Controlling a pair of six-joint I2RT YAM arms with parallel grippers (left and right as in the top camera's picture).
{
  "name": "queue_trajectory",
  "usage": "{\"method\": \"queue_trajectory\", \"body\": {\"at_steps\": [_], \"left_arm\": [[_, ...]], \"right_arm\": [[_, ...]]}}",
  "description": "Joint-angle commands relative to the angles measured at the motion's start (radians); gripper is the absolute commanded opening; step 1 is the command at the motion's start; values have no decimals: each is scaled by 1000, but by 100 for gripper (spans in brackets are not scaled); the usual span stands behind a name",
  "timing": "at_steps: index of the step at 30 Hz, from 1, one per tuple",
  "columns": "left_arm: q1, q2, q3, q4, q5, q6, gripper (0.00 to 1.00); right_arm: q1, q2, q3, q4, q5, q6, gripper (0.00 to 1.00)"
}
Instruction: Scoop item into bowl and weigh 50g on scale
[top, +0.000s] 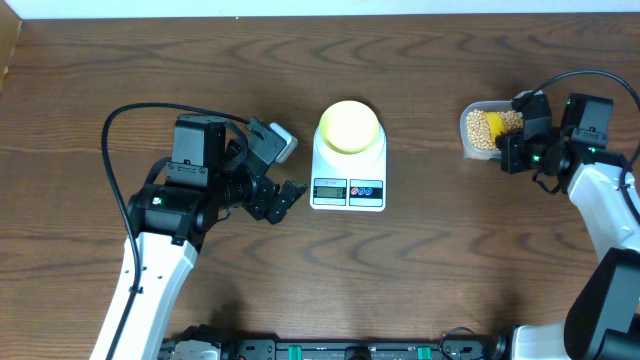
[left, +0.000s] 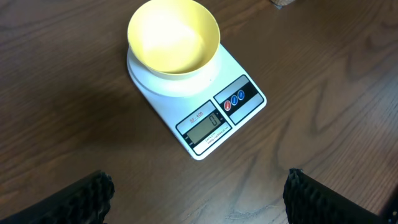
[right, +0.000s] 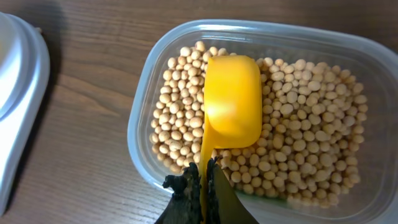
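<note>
Right hand grips scoop within the tub rim; left hand open near scale.

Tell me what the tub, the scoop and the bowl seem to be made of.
The tub looks like clear plastic: see-through wall, glossy rim. The scoop seems to be bright yellow plastic, smooth with a soft sheen. The bowl is pale yellow, matte, thin-rimmed; likely plastic, though that stays open.

My scoop, frame centre: smooth glossy yellow plastic. Tub: clear plastic, slight sheen. Beans: matt tan skins. Table: dark wood, grain, low sheen. Scale, upper centre: smooth white plastic. Bowl: pale yellow, matt. My left gripper pads, lower corners: black, knobbly.
</note>
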Motion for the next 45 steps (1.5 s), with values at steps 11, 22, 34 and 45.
{"method": "queue_trajectory", "body": {"at_steps": [11, 22, 34, 45], "left_arm": [[-3, 4, -5, 3, 12, 13, 89], [-3, 4, -5, 3, 12, 13, 89], [-3, 4, -5, 3, 12, 13, 89], [-3, 4, -5, 3, 12, 13, 89]], "right_arm": [[-91, 13, 3, -33, -243, -10, 1], [-91, 42, 2, -32, -243, 3, 1], [-100, 89, 2, -29, -310, 23, 1], [-130, 89, 2, -29, -310, 23, 1]]}}
